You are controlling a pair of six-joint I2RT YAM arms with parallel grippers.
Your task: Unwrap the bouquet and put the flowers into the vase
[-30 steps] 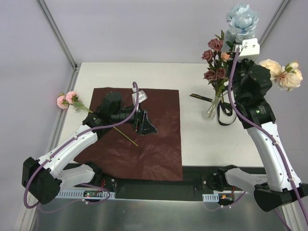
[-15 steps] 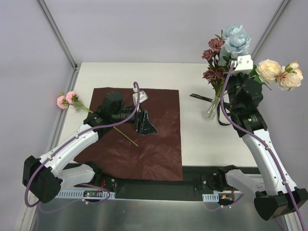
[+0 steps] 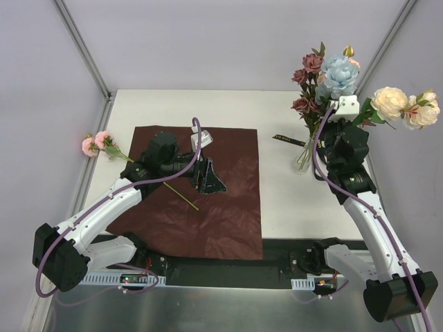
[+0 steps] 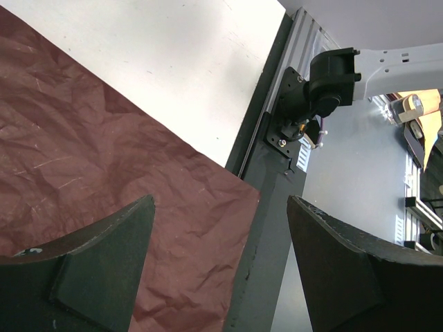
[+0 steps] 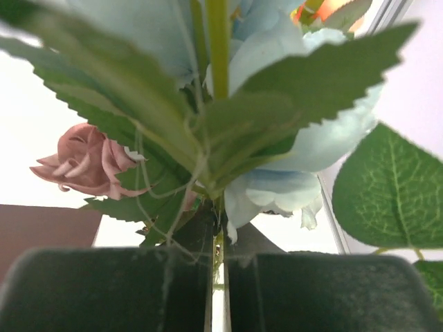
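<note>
The bouquet's dark red paper (image 3: 221, 214) lies spread flat on the table. A pink flower (image 3: 95, 143) lies at the paper's left edge, its stem (image 3: 185, 201) running under my left arm. My left gripper (image 3: 208, 178) (image 4: 220, 207) hovers open over the paper (image 4: 104, 152), holding nothing. The clear vase (image 3: 304, 158) stands at the right with mauve roses (image 3: 306, 83) (image 5: 83, 162) in it. My right gripper (image 3: 333, 97) (image 5: 218, 270) is shut on the stem of a pale blue flower (image 3: 339, 70) (image 5: 304, 138), held upright beside the mauve roses above the vase.
Peach and cream roses (image 3: 405, 104) stick out to the right of my right arm; their stems are hidden behind it. A black ribbon (image 3: 287, 140) lies by the vase. Metal frame posts (image 3: 83, 48) stand at the table's back corners. The right arm's base (image 4: 325, 76) shows beyond the table edge.
My right gripper has carried the pale blue flower down and to the left, closer to the mauve roses over the vase. The left arm has not moved.
</note>
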